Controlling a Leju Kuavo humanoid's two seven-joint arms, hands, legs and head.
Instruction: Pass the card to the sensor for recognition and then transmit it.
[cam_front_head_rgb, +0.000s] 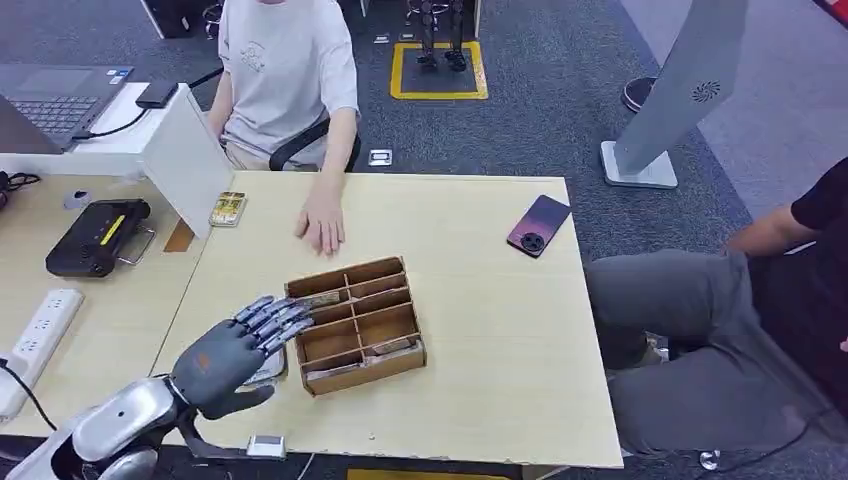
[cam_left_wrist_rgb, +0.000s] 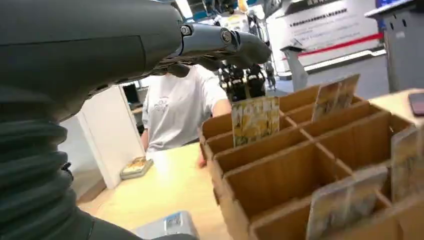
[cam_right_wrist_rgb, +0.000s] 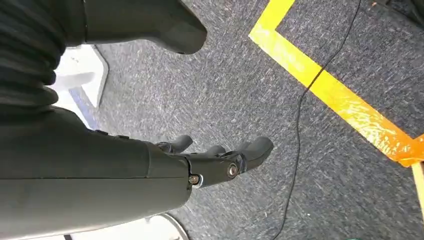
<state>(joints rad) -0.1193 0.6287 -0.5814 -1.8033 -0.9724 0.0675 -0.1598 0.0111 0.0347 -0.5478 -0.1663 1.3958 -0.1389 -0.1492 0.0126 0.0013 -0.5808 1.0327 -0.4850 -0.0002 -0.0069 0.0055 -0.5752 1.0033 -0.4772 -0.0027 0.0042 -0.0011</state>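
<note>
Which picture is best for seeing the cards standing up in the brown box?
The left wrist view is best: it looks close into the box, so the cards show their printed faces upright in the compartments. The head view shows the whole box from above, cards only thin edges. The right wrist view looks at carpet.

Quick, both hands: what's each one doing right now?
Left hand: open, fingers spread over the divided box, holding nothing.
Right hand: open, empty, above the carpet.
</note>
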